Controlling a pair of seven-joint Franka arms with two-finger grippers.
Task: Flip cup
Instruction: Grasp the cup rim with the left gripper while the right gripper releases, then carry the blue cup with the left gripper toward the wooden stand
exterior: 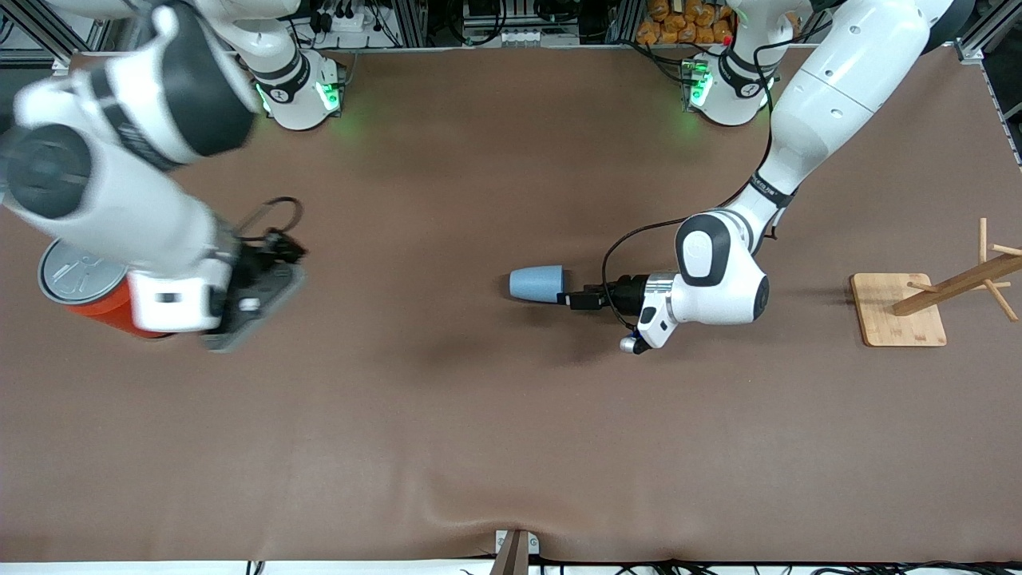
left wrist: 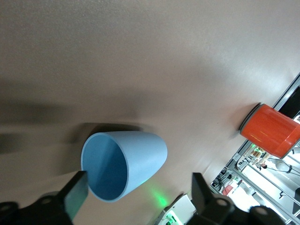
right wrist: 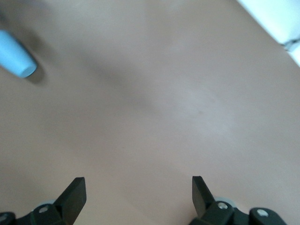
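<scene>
Cup (exterior: 536, 283) on its side before spread left gripper (exterior: 576, 299); orange can (exterior: 84, 289) beside spread right gripper (right wrist: 138, 192).

Brown table (exterior: 479, 447); aluminium framing (exterior: 415, 20), cables along edge.

We note white glossy arm shells, dark grey joint caps, black bands; green lights on bases (exterior: 297, 94) — black cable looped at left wrist; black gripper fingers (left wrist: 75, 197).

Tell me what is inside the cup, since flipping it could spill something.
The cup lies on its side, mouth toward the open left tool. The visible inner wall is bare blue; its deep bottom is hidden. The right tool is moving fast, open, near the orange can.
</scene>
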